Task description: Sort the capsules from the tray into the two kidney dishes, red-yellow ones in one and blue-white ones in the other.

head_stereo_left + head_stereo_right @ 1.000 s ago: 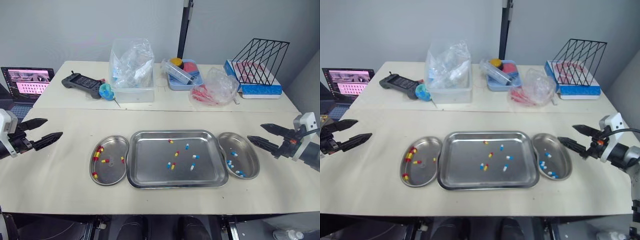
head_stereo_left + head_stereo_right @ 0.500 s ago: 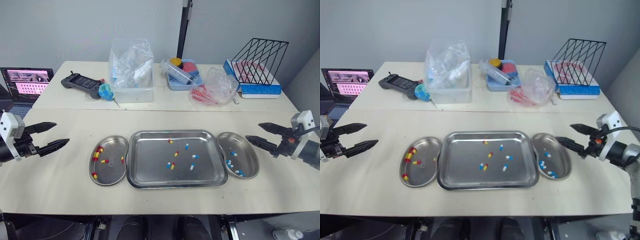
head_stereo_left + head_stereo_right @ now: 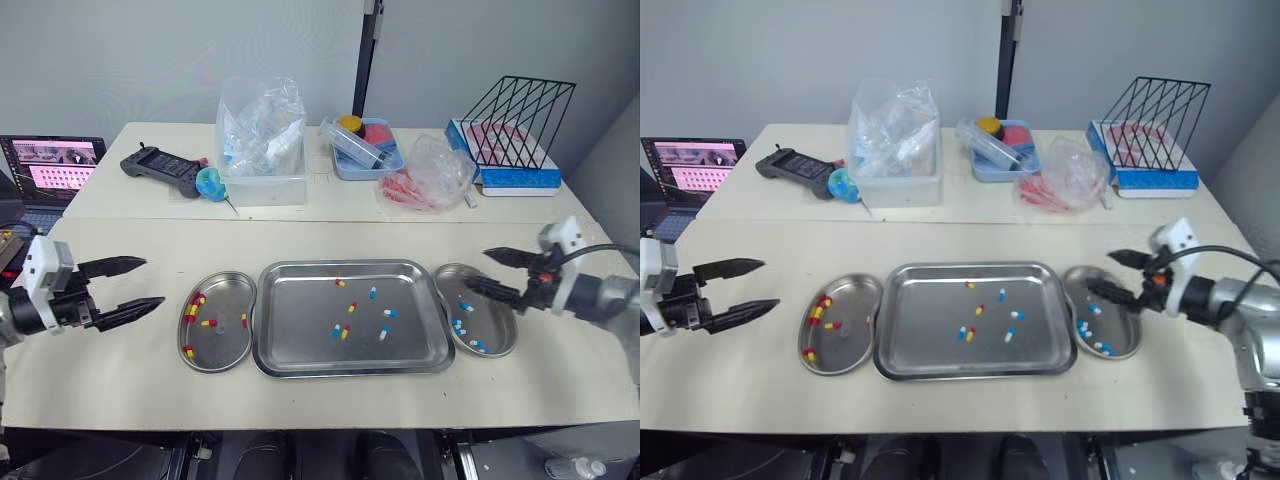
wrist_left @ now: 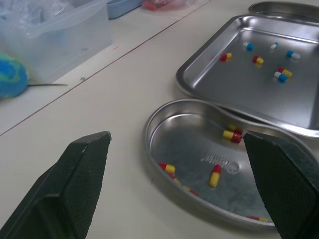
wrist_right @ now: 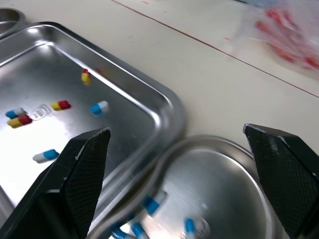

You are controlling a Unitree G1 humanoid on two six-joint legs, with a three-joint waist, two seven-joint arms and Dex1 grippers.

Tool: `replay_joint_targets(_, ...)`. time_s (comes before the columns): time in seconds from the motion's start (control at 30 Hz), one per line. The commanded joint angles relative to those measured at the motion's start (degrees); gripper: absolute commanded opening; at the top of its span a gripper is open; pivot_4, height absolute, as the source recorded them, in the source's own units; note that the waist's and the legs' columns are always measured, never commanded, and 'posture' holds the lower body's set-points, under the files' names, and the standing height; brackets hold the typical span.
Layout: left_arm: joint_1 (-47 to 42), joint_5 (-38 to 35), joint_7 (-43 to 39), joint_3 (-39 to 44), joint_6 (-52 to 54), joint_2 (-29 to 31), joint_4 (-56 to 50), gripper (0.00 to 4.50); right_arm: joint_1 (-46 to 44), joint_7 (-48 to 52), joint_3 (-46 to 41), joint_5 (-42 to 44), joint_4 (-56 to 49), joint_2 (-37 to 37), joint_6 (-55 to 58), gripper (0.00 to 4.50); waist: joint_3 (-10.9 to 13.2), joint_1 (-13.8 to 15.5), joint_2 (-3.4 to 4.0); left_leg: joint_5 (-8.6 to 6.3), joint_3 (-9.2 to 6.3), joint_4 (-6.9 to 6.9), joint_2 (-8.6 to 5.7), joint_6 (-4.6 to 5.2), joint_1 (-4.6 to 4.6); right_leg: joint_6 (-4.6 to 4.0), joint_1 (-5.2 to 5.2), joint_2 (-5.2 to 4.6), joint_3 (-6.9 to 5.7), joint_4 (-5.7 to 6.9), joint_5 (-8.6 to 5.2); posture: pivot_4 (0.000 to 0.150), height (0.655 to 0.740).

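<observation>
A pale table holds a rectangular steel tray at its front centre, with a steel kidney dish touching it on each side. The left dish holds several red-and-yellow capsules. The right dish holds several blue-and-white capsules. A few loose capsules of both colours lie scattered across the middle of the tray, apart from one another except for a red-and-yellow one and a blue-and-white one side by side. The robot's left gripper hovers over bare table just left of the left dish, its two black fingers spread wide and holding nothing, pointing towards the dish. The right gripper hangs at the far end of the right dish, near the tray's corner, fingers also spread wide and empty, with one fingertip over the dish's rim. Along the back of the table, from left to right, sit an open laptop, a black handheld controller, a blue-green ball, a clear plastic tub stuffed with bags, a small blue bin, a plastic bag with red contents, and a black wire rack.
</observation>
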Motion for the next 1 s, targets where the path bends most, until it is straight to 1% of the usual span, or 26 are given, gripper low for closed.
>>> replay_joint_targets(0.03, 0.9, -1.8, 2.4, 0.7, 1.9, -0.9, -5.7, 4.47, -2.3, -1.1, 1.6, 2.5, -8.1, 1.1, 1.8, 4.50, 0.0, 0.0, 0.00, 0.00, 0.00, -0.01, 0.00, 0.00, 0.00, 0.00, 0.00, 0.01, 0.00, 0.00, -0.01, 0.150, 0.7400)
replay_joint_targets(0.1, 2.4, -2.5, 3.7, 0.6, 3.2, -2.0, -9.0, 4.47, -5.7, -3.2, 5.6, 3.7, -9.5, 3.2, 7.6, 4.50, 0.0, -0.1, 0.00, -0.02, 0.00, -0.02, -0.01, -0.01, 0.01, 0.00, 0.02, 0.01, 0.00, -0.01, 0.00, 0.150, 0.7400)
replay_joint_targets(0.17, 3.7, -3.2, 4.5, 0.4, 4.6, -2.6, -12.2, 4.47, -7.3, -2.3, 9.9, 1.9, -11.3, 3.5, 7.7, 4.50, 0.0, -0.3, -0.01, -0.02, 0.00, 0.00, -0.01, -0.01, 0.01, 0.00, 0.02, 0.02, -0.01, -0.01, 0.01, 0.150, 0.7400)
replay_joint_targets(0.23, 4.2, -3.3, 5.1, 0.5, 5.5, -2.9, -13.7, 4.47, -7.7, -1.4, 12.3, 0.4, -12.3, 2.8, 7.0, 4.50, 0.0, 0.0, -0.01, -0.02, -0.03, -0.01, -0.02, -0.01, -0.02, -0.01, 0.01, 0.02, -0.04, -0.01, 0.00, 0.150, 0.7400)
replay_joint_targets(0.27, 4.2, -3.4, 5.5, 0.6, 5.9, -2.9, -14.3, 4.47, -8.5, -1.5, 14.8, -1.7, -12.5, 2.5, 6.2, 4.50, 0.0, 0.1, -0.01, -0.02, -0.06, -0.01, -0.02, -0.02, -0.04, -0.02, 0.00, 0.02, -0.06, -0.01, 0.00, 0.150, 0.7400)
replay_joint_targets(0.37, 4.2, -3.5, 6.8, 0.6, 6.8, -2.7, -16.7, 4.47, -12.2, -3.2, 24.9, -5.5, -15.7, 5.1, 10.5, 4.50, 0.0, 0.0, -0.01, -0.02, -0.01, 0.00, -0.03, -0.01, -0.05, -0.01, -0.04, 0.01, -0.05, -0.02, 0.00, 0.150, 0.7400)
replay_joint_targets(0.43, 4.2, -3.2, 7.1, 0.5, 6.7, -2.7, -17.0, 4.47, -13.2, -3.8, 27.5, -6.9, -16.6, 5.8, 11.8, 4.50, 0.0, -0.2, -0.01, 0.01, -0.02, -0.01, 0.01, -0.06, -0.05, -0.06, -0.08, 0.05, -0.04, 0.00, -0.01, 0.150, 0.7400)
replay_joint_targets(0.57, 4.6, -3.2, 7.7, 0.0, 7.3, -2.8, -18.9, 4.47, -13.8, -9.2, 34.5, -9.1, -21.3, 10.6, 18.7, 4.50, 0.0, -0.2, -0.02, 0.00, -0.03, -0.02, 0.00, -0.07, -0.09, -0.07, -0.11, 0.06, -0.06, 0.02, -0.02, 0.150, 0.7400)
replay_joint_targets(0.73, 4.5, -2.8, 7.1, -0.7, 7.3, -2.3, -19.0, 4.47, -14.1, -12.6, 37.9, -10.6, -21.4, 14.2, 22.2, 4.50, 0.0, -0.2, -0.02, 0.01, -0.03, 0.01, -0.01, -0.09, -0.19, -0.07, -0.19, 0.07, -0.07, 0.04, 0.00, 0.150, 0.7400)
replay_joint_targets(1.0, 2.9, -2.5, 6.8, -2.1, 7.4, -1.2, -18.8, 4.47, -14.1, -15.8, 39.5, -12.4, -21.9, 15.6, 26.2, 4.50, 0.0, -0.3, -0.02, 0.02, -0.02, 0.01, -0.02, -0.10, -0.22, -0.06, -0.22, 0.10, -0.08, 0.04, 0.00, 0.150, 0.7400)
